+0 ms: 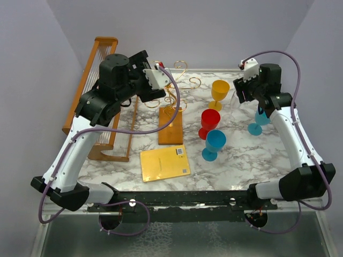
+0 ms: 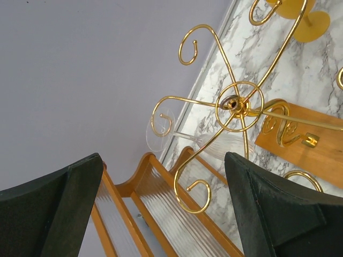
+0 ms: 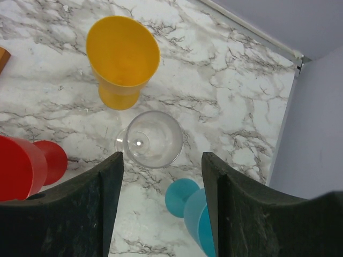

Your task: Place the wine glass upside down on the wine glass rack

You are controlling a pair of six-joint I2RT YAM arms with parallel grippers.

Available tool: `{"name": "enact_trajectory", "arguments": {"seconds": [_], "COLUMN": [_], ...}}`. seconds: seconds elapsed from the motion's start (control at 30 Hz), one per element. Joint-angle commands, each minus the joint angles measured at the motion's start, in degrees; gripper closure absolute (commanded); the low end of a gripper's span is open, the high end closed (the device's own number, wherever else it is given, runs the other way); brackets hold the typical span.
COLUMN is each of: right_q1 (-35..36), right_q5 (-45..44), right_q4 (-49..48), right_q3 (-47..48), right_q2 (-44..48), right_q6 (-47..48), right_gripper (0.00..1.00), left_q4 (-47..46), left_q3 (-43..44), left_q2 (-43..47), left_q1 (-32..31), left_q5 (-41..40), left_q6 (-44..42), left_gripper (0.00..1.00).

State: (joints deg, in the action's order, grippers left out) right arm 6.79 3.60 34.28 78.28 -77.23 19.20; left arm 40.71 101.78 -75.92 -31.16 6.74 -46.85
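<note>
While poised above the curled wire arms, left end effector [image 2: 163, 158]: spread wide, grips nothing, touches nothing.
Wine glass rack [image 2: 234, 104]: gold wire, spiral arms fanning from a central hub, post down to a brown wooden base; stands toward the far edge of the worktop [image 1: 252, 155], left of its middle.
Hung wine glass [image 2: 158, 133]: clear, foot up at one curled arm of the rack, stem and ribbed bowl below it, so upside down; apart from both end effectors.
Right end effector [image 3: 163, 160]: partly open, points down near the far right corner, clamps nothing, frames the loose wine glass lower down in its gap.
Loose wine glass [image 3: 153, 139]: clear, seemingly mouth up on the worktop near the far right corner, just beside the yellow goblet, between it and the blue goblet.
Yellow goblet [image 3: 122, 59]: toward the far edge, right of the middle.
Blue goblet [image 3: 201, 214]: by the right edge, under the right arm.
Red goblet [image 3: 21, 166]: around the middle of the worktop.
Second blue goblet [image 1: 215, 142]: just beside the red goblet, on its near side.
Wooden frame [image 1: 102, 96]: two tiers, clear rods, along the left edge.
Yellow packet [image 1: 165, 163]: flat, toward the near edge, left of the middle.
</note>
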Motion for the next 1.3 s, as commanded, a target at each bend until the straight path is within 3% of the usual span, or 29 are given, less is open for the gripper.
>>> {"name": "enact_trajectory", "arguments": {"seconds": [0.0, 0.4, 1.27], "right_q1": [-0.2, -0.4, -0.8], "right_q5": [-3.7, -6.8, -7.6], "right_q4": [2.9, 2.7, 3.3], "right_q3": [3.4, 4.3, 6.2], "right_q2": [-2.4, -8.2, -13.0], "right_q6": [-1.2, -0.5, 1.0], "right_gripper": [0.43, 0.6, 0.8], "left_q4": [-1.3, -2.0, -1.7], "left_q3": [-0.4, -2.1, -3.2], "left_q2": [1.7, 2.7, 2.9], "left_q1": [-0.1, -0.1, -0.2], "left_q5": [1.3, 0.6, 1.0], "left_q6": [4.8, 5.6, 4.8], "left_gripper": [0.01, 0.01, 0.01]}}
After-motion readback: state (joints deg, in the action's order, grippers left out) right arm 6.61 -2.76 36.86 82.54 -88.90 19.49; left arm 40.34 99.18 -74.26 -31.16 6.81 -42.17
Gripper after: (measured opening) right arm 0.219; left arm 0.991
